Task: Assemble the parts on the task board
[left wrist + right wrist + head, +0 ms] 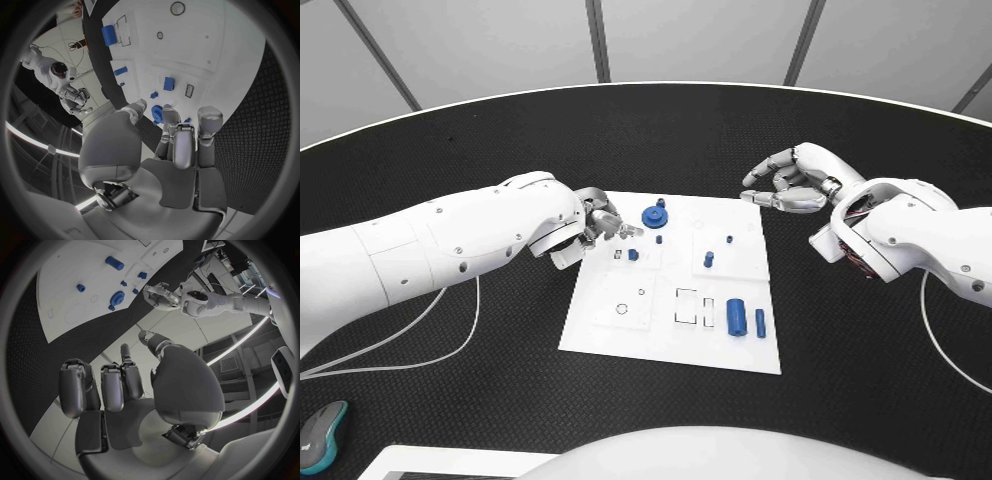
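Note:
The white task board point(668, 290) lies in the middle of the black table. Near its far edge stands a round blue knob point(655, 216), with one small blue part point(633, 254) point(708, 261) behind it. A blue block point(736, 315) and a blue cylinder point(760, 322) lie at the near right. My left hand point(603, 226) hovers over the board's far left corner, fingers apart and holding nothing. In the left wrist view the knob point(156, 114) shows just beyond its fingertips point(170, 113). My right hand point(792, 180) hangs over the table off the board's far right corner, loosely curled and holding nothing point(119, 385).
A teal and grey object point(320, 435) lies at the table's near left, beside a white sheet point(444, 462) at the near edge. A thin cable point(473, 320) trails under the left arm. The table's curved far edge point(646, 88) runs behind both hands.

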Motion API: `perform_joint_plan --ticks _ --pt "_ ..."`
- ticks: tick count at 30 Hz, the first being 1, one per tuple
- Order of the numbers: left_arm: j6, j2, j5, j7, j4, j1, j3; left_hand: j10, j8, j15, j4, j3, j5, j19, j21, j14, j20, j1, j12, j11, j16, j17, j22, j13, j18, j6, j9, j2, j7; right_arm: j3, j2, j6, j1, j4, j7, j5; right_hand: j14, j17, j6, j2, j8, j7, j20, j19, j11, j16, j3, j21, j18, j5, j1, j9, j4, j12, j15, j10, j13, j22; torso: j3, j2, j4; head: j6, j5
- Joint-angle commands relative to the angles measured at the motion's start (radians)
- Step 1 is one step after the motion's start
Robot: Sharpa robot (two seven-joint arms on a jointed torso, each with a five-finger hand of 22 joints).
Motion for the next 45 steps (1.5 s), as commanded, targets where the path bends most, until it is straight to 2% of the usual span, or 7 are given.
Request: perform_joint_plan --ticks 1,7,13,22,28,33,45 --pt "-0.036 -0.021 -0.022 0.003 0.024 0.000 0.000 -0.008 -0.005 0.008 0.000 -0.010 -0.001 -0.001 -0.003 0.065 0.004 0.016 -0.001 0.002 -0.002 0.134 -0.002 -0.003 0.012 -0.006 -0.004 0.002 0.003 0.000 -0.001 0.000 0.000 0.000 0.000 0.000 0.074 0.135 -0.008 0.000 0.005 0.002 -0.008 0.032 -0.003 -0.003 0.000 -0.005 0.010 0.007 -0.006 0.001 0.006 -0.002 -0.005 -0.001 0.120 0.125 0.0004 0.001 0.0012 0.004 -0.003" --pt "-0.099 -0.049 -0.036 0.018 0.070 -0.002 0.000 -0.005 -0.010 0.009 0.003 -0.013 0.000 0.003 -0.002 0.067 0.005 0.043 0.003 0.003 0.002 0.140 0.001 -0.003 0.011 -0.004 -0.019 0.007 0.004 0.000 -0.002 0.000 -0.001 -0.002 0.000 0.000 0.074 0.136 -0.008 0.000 0.005 0.002 -0.008 0.032 -0.003 -0.002 0.000 -0.004 0.010 0.007 -0.006 0.001 0.006 -0.002 -0.005 -0.002 0.120 0.125 -0.0012 0.000 0.0018 0.006 -0.001" --pt "-0.098 -0.057 -0.040 0.008 0.088 -0.017 -0.001 -0.001 -0.010 0.009 0.009 -0.019 -0.001 0.007 0.000 0.069 0.005 0.047 0.007 0.003 0.005 0.145 0.006 -0.001 0.011 0.000 -0.026 0.005 0.004 0.000 -0.001 0.001 -0.001 -0.003 0.000 0.000 0.074 0.136 -0.008 0.001 0.006 0.002 -0.008 0.032 -0.004 -0.002 0.001 -0.005 0.010 0.008 -0.006 0.001 0.006 -0.002 -0.005 -0.001 0.120 0.125 -0.0021 0.002 -0.0020 0.007 0.004" --pt "-0.077 -0.049 -0.041 -0.015 0.073 -0.038 -0.001 0.001 -0.009 0.008 0.028 -0.043 -0.001 0.010 0.001 0.071 0.005 0.048 0.008 0.002 0.007 0.147 0.007 -0.006 0.010 0.009 -0.041 0.000 0.003 0.000 0.000 0.000 -0.002 -0.003 -0.001 0.000 0.074 0.136 -0.008 0.001 0.006 0.002 -0.008 0.032 -0.004 -0.002 0.001 -0.005 0.010 0.009 -0.005 0.001 0.007 -0.002 -0.005 -0.001 0.120 0.125 -0.0010 0.002 -0.0011 0.007 0.006" --pt "-0.062 -0.044 -0.041 -0.023 0.062 -0.043 -0.001 0.002 -0.009 0.008 0.031 -0.061 -0.001 0.011 0.001 0.071 0.004 0.046 0.009 0.002 0.006 0.147 0.007 -0.007 0.010 0.011 -0.048 -0.001 0.002 0.000 -0.001 -0.001 -0.002 -0.002 0.000 0.000 0.074 0.136 -0.008 0.001 0.006 0.002 -0.008 0.032 -0.004 -0.002 0.001 -0.005 0.010 0.009 -0.005 0.001 0.007 -0.002 -0.005 -0.001 0.120 0.125 -0.0018 0.003 -0.0004 0.005 0.005" --pt "-0.055 -0.039 -0.041 -0.025 0.059 -0.046 -0.001 0.003 -0.008 0.008 0.031 -0.066 -0.001 0.012 0.001 0.071 0.004 0.046 0.010 0.001 0.007 0.148 0.009 -0.006 0.010 0.012 -0.050 0.001 0.002 0.000 0.000 -0.002 -0.002 -0.001 0.000 0.000 0.074 0.136 -0.009 0.002 0.007 0.002 -0.008 0.032 -0.004 -0.003 0.002 -0.005 0.010 0.011 -0.005 0.001 0.007 -0.002 -0.006 -0.001 0.120 0.125 -0.0010 0.003 -0.0019 0.005 0.004" --pt "-0.034 -0.017 -0.041 -0.023 0.035 -0.049 -0.001 0.005 -0.007 0.007 0.030 -0.072 0.000 0.014 0.003 0.071 0.004 0.048 0.012 0.001 0.007 0.147 0.012 -0.005 0.009 0.015 -0.054 0.007 0.001 0.000 -0.001 -0.001 -0.002 0.000 0.000 0.000 0.074 0.136 -0.009 0.002 0.007 0.002 -0.008 0.032 -0.004 -0.003 0.002 -0.005 0.010 0.011 -0.005 0.001 0.007 -0.002 -0.006 -0.001 0.120 0.125 -0.0009 0.003 -0.0012 0.002 0.000"
